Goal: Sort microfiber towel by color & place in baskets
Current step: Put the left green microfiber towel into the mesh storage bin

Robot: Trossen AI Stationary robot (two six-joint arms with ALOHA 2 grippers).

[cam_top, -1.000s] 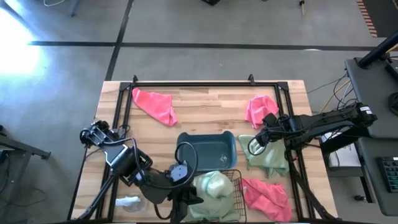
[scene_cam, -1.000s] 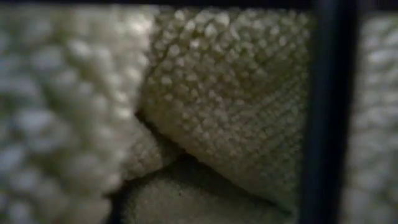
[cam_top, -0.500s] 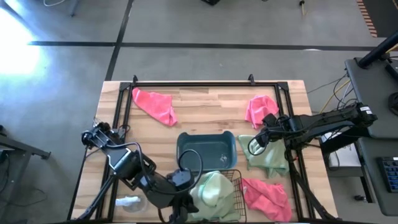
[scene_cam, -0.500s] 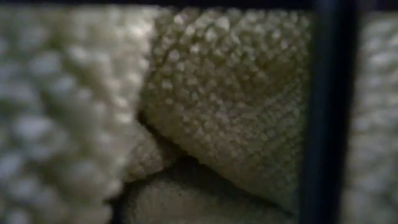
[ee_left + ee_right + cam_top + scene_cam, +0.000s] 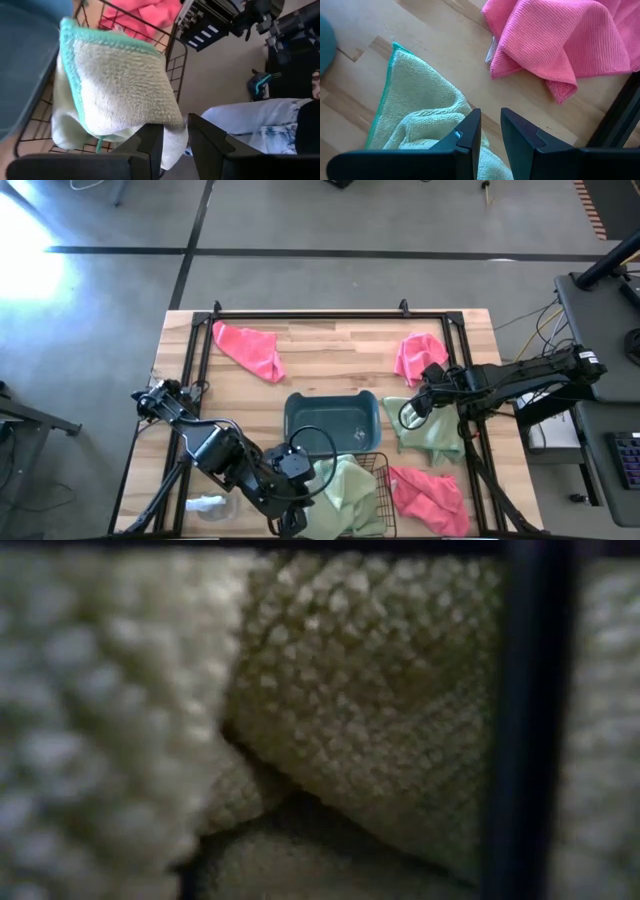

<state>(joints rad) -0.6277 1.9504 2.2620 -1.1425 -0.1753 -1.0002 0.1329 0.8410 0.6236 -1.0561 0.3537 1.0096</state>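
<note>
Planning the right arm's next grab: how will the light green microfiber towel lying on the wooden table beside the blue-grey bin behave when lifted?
The light green microfiber towel lies crumpled in soft folds, so it will probably droop limply rather than hold its shape. Its thick fuzzy pile should grip well, not slip. It looks light, so a pinch by the right claw on one fold likely lifts it all.

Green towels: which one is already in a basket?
The green towel draped in the black wire basket at the near edge, by the left claw. The other green towel lies flat on the table beside the blue bin.
</note>
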